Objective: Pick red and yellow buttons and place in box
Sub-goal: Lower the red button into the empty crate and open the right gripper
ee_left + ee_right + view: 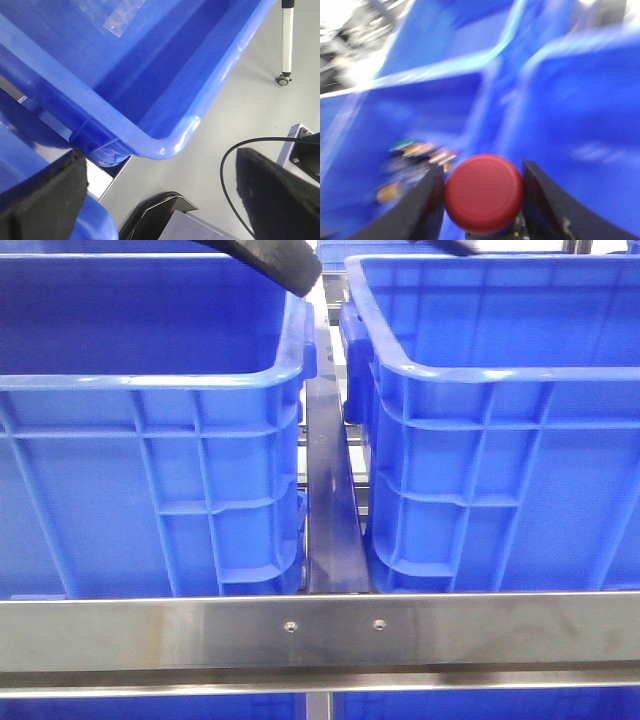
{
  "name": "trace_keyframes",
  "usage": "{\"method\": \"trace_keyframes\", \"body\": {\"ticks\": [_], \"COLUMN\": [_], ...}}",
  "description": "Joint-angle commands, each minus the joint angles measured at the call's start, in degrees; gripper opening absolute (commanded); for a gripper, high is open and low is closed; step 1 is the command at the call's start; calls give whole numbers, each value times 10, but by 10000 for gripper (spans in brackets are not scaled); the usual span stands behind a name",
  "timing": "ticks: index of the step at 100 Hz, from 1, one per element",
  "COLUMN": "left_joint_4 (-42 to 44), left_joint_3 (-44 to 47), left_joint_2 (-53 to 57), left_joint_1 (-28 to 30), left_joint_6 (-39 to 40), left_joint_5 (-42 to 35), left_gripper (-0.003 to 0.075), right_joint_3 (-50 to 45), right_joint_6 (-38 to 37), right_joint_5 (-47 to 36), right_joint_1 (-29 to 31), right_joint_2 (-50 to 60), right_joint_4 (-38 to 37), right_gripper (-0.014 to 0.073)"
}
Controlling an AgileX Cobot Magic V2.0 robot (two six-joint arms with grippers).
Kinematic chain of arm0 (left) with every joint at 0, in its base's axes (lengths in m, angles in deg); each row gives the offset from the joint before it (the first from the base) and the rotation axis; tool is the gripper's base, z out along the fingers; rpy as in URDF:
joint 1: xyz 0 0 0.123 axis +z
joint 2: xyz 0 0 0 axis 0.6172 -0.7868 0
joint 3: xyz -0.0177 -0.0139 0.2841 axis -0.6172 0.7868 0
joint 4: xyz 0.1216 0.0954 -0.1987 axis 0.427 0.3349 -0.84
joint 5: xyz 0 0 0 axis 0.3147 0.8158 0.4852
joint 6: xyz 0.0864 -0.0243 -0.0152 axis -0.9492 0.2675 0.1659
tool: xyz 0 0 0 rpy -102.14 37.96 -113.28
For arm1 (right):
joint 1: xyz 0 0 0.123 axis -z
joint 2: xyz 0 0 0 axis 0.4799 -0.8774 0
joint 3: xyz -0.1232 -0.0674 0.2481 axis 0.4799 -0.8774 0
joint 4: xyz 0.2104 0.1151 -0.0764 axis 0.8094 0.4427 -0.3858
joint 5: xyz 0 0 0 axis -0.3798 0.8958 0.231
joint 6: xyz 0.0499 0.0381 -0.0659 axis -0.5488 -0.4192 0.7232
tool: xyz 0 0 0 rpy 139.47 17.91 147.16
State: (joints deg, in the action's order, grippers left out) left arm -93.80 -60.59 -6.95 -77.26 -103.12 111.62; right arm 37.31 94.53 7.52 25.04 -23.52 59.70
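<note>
Holding the glossy dark-red round plastic button (pixel 484 194) between its two black padded fingers (pixel 417 207), the right gripper (pixel 482 200) carries the piece above blurred blue crate walls — the domed cap faces the wrist camera, so the button's axis runs along the gripper's own, with no long axis to speak of across the jaws. Beyond it, low in a blue bin, lies a smeared cluster of small coloured pieces (pixel 417 152); the blur hides what they are.

The relation that matters is button to box: the two large deep blue ribbed plastic crates (pixel 150 420) (pixel 500 410) stand side by side, a metal rail (pixel 330 490) between them, and which crate the right arm hangs over I cannot tell from its view. My guess is that release needs only a clear drop inside one rim.

The left gripper (pixel 160 200) stands wide, nothing between its pads, outside a blue crate's rounded corner (pixel 170 140) — farther from the work.
</note>
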Motion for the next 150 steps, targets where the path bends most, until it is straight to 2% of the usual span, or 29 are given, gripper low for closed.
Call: {"method": "trace_keyframes", "body": {"ticks": [1, 15, 48, 74, 150], "left_joint_4": [-25, -25, -25, -25, -20], "left_joint_3": [-20, -20, -20, -20, -20], "left_joint_2": [19, 19, 19, 19, 19], "left_joint_1": [-5, -5, -5, -5, -5], "left_joint_6": [0, 0, 0, 0, 0], "left_joint_5": [-18, -18, -18, -19, -28], "left_gripper": [575, 565, 565, 565, 565], "right_joint_3": [21, 20, 26, 74, 121], "right_joint_6": [69, 82, 91, 133, 133], "right_joint_5": [-65, -141, -264, -287, -284], "right_joint_1": [8, 8, 8, 6, -11], "right_joint_2": [9, -25, -131, -192, -281], "right_joint_4": [27, 27, 28, 27, 32], "right_gripper": [235, 234, 234, 234, 234]}}
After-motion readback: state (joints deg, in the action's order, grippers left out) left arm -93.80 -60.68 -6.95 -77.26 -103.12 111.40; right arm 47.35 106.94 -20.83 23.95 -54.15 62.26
